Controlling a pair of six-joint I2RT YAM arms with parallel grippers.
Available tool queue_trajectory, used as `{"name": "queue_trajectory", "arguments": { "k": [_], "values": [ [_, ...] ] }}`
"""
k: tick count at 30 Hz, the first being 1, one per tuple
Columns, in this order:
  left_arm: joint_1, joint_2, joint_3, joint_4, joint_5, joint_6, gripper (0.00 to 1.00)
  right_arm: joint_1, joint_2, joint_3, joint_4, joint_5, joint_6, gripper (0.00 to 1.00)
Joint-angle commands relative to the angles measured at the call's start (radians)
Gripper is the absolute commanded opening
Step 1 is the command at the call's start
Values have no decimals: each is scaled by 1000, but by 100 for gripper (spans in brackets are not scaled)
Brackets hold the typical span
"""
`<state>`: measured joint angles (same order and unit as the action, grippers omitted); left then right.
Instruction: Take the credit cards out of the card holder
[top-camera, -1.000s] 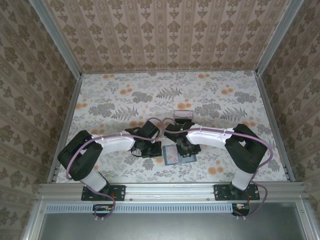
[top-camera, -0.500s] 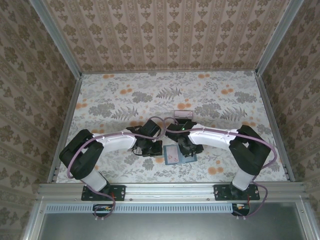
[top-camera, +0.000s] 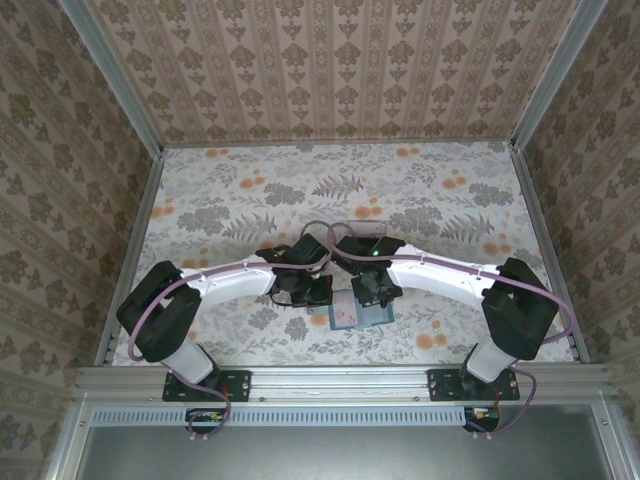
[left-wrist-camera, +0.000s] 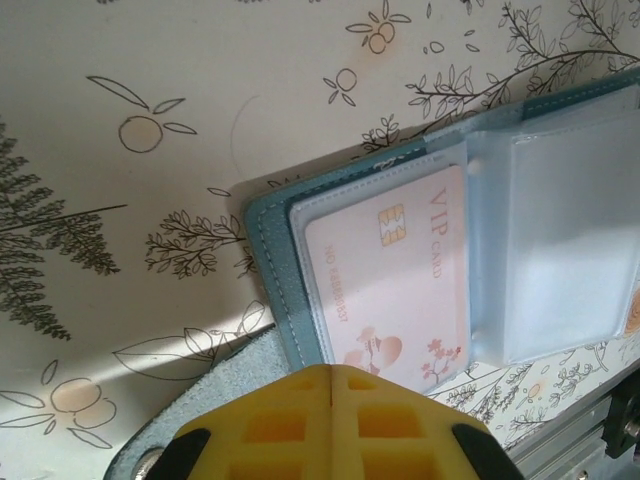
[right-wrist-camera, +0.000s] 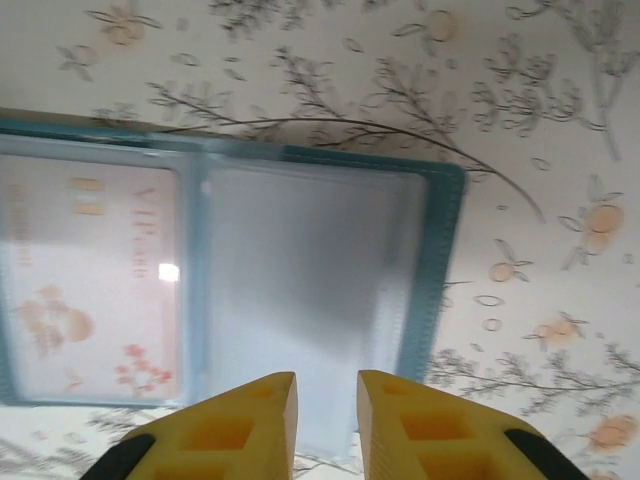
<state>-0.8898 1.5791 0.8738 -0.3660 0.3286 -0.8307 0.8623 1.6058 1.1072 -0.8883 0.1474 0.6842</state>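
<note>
Left wrist view: your left pincer (left-wrist-camera: 331, 385) is shut tight and empty; the open card holder (left-wrist-camera: 272, 262) lies flat on the bench (left-wrist-camera: 150, 220) at one o'clock, a pink credit card (left-wrist-camera: 385, 270) in its pocket. Your right pincer (right-wrist-camera: 327, 390) stands slightly apart, gripping nothing, the holder at twelve o'clock.

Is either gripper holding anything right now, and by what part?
Left gripper: shut on nothing. Right gripper: jaws slightly apart at the near edge of the card holder; a pinch there cannot be told.
</note>
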Motion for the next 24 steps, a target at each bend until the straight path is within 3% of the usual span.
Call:
{"name": "queue_trajectory", "arguments": {
  "k": [1, 8, 24],
  "values": [
    [-17, 7, 29, 4, -3, -7, 3, -1, -29, 2, 105, -128, 10, 21],
    [-22, 34, 28, 43, 11, -29, 0, -21, 2, -84, 291, -297, 69, 17],
    [-29, 107, 5, 146, 42, -85, 0, -138, -6, -267, 509, -451, 112, 20]
  ]
}}
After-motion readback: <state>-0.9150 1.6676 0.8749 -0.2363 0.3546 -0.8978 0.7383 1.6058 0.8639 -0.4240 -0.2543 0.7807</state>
